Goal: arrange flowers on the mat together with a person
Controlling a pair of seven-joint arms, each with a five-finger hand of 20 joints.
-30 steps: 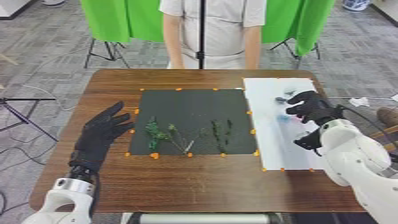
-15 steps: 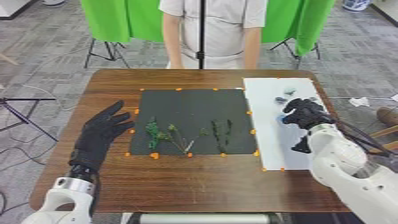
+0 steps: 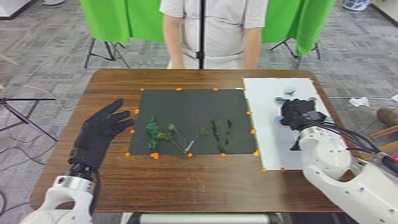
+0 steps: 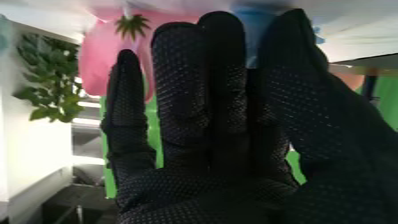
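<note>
Black-gloved right hand (image 3: pixel 300 110), fingers straight, placed over the white sheet (image 3: pixel 277 152); pink flower (image 4: pixel 99 60) and blue flower (image 4: pixel 254 31) seen beyond it. Green sprigs (image 3: pixel 155 133) laid on dark mat (image 3: pixel 182 104). Left hand (image 3: pixel 98 131): spread, beside mat. Step, as judged: bloom selection. Next required: one bloom pinched, then carried matward.

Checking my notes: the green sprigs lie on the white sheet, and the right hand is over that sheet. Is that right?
Not quite: the head view shows the green sprigs on the black mat. The right hand is over the white sheet.
</note>
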